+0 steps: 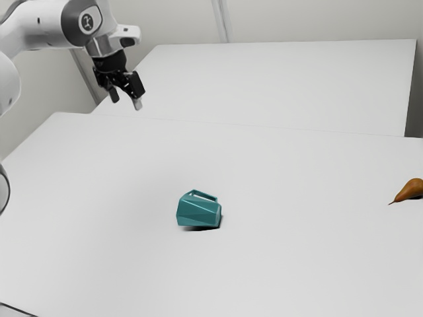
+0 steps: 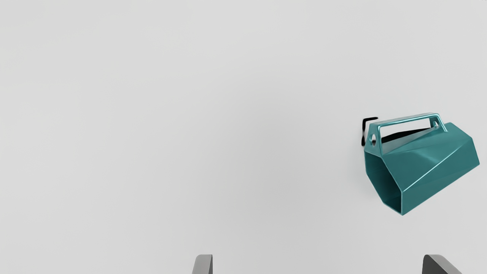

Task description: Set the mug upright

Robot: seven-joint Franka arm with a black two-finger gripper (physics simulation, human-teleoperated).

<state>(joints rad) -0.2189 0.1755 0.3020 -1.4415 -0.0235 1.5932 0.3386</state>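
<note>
High at the exterior view's upper left, my gripper (image 1: 126, 100) hangs well above the table and away from the mug. A teal faceted mug (image 1: 198, 211) lies on its side on the white table, its handle on the upper side. In the wrist view the mug (image 2: 430, 163) shows its open mouth and its handle, with a dark shadow beside it. The two fingertips of my gripper (image 2: 317, 264) stand wide apart with nothing between them.
A brown pear (image 1: 411, 189) lies on the table (image 1: 297, 264) at the exterior view's right edge. Behind it is another white surface (image 1: 284, 79), near the pale walls.
</note>
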